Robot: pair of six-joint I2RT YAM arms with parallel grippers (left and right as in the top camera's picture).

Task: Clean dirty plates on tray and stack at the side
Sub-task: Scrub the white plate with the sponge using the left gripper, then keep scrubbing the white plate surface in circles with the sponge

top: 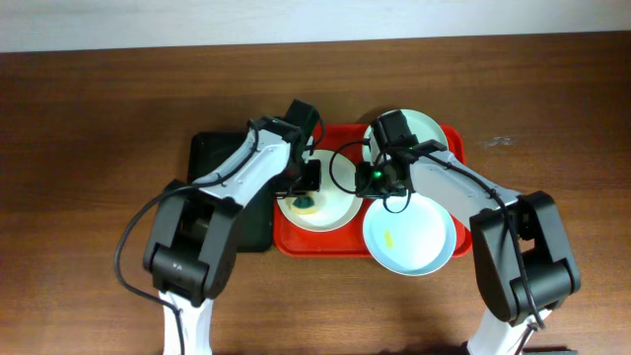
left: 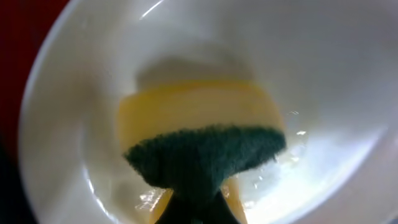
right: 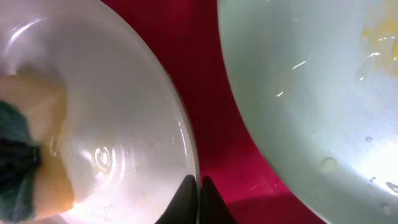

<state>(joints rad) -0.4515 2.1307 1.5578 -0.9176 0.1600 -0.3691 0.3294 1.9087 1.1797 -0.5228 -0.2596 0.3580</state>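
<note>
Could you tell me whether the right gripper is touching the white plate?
Touching. The right wrist view shows the right gripper with its two fingertips closed on the rim of the white plate, with no gap visible.

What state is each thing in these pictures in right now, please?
Tray: carrying all three plates.
Left tool: shut on the sponge.
Right tool: shut on the white plate's rim.
White plate: on the tray, sponge pressed inside.
Sponge: green side up, inside the white plate.
Front mint plate: yellow smear, overhanging the tray's front rim.
Rear mint plate: on the tray, partly hidden from above.
</note>
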